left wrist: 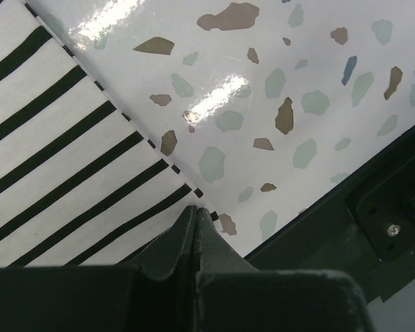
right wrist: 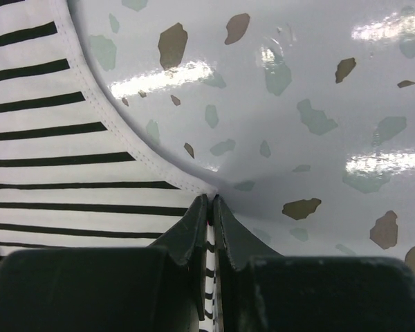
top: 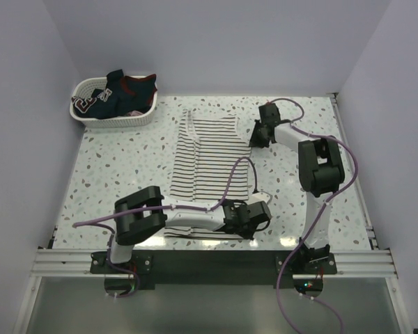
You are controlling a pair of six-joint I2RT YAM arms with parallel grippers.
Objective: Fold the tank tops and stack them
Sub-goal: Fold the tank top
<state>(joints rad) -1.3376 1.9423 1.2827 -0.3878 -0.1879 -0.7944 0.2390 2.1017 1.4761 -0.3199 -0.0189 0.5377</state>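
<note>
Striped tank top [top: 207, 156] flat on worktop [top: 111, 167]. Left claw [left wrist: 196, 211] clamps its near-right corner, right claw [right wrist: 211, 201] its far-right edge.

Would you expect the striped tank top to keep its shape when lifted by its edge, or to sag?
Probably sag: the striped tank top lies flat, so it should drape from where the left gripper and right gripper pinch its edge. Likely light, being so thin. The glossy table suggests it may slide easily when dragged.
</note>
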